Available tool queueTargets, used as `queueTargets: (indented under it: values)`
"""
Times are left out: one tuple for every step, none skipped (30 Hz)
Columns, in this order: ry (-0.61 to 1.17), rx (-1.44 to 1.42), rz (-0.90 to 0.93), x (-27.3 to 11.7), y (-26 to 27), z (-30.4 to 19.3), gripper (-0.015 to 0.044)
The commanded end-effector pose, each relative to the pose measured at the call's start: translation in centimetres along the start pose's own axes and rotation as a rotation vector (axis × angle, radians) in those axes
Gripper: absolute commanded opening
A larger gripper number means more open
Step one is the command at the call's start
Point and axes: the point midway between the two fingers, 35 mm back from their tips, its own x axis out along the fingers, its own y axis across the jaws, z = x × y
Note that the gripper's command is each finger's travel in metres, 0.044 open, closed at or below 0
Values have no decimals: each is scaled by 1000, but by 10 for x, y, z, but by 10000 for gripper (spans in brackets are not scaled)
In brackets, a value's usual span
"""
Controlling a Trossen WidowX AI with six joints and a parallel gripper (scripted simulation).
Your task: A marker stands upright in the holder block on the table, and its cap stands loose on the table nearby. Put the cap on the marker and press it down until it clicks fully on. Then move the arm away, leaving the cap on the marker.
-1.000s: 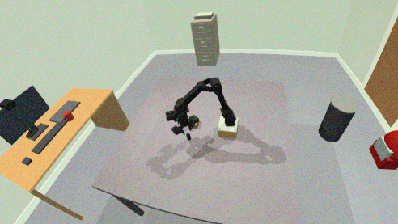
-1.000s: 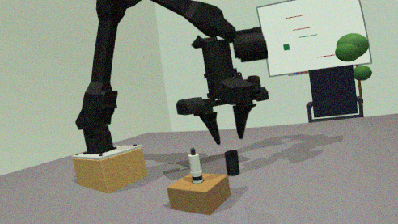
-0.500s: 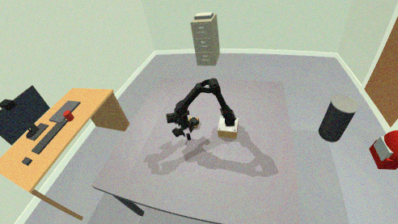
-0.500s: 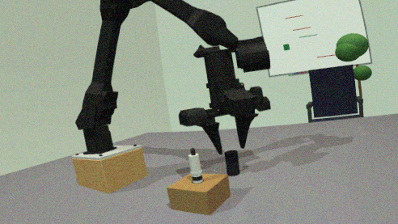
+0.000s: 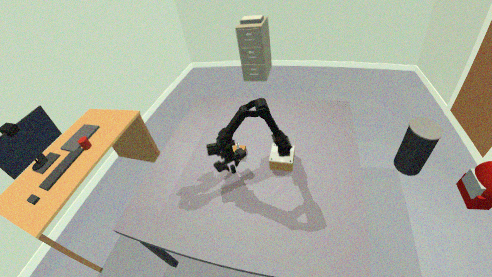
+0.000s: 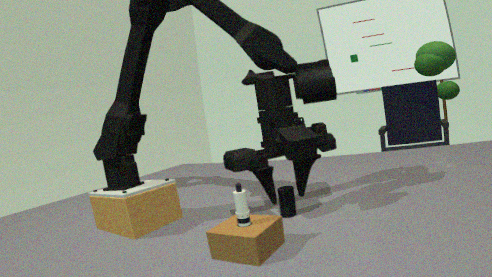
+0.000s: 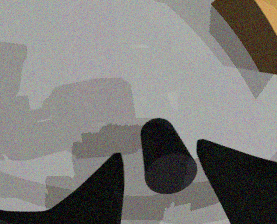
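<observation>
Cap (image 7: 166, 156) stands upright between parted fingers, ungripped.

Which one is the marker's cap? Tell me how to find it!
Find the big black robot arm and follow it down to its gripper, which is open and holding nothing. The cap stands upright on the grey table, between the two pointy fingers. It is a small dark cylinder beside the tan holder block; the marker in that block is white, with a thin dark tip.
</observation>
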Motion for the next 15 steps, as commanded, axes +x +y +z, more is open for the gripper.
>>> queueTargets:
  values:
    - [5, 5, -6, 9, -2, -1, 240]
    - [5, 5, -6, 11, -2, -2, 240]
    - [5, 5, -6, 12, -2, -2, 240]
    - [5, 5, -6, 14, -3, -2, 240]
    - [5, 5, -6, 14, -3, -2, 240]
    - [5, 5, -6, 15, -3, -2, 240]
    - [5, 5, -6, 15, -3, -2, 240]
    - [5, 5, -6, 14, -2, -1, 213]
    - [5, 5, -6, 14, -2, -1, 187]
    - [5, 5, -6, 14, -2, -1, 161]
    - [5, 5, -6, 14, -2, -1, 135]
    - [5, 5, -6, 14, -2, -1, 108]
    - [5, 5, -6, 14, -2, -1, 102]
    - [5, 5, -6, 14, -2, -1, 95]
    - [5, 5, -6, 14, -2, -1, 88]
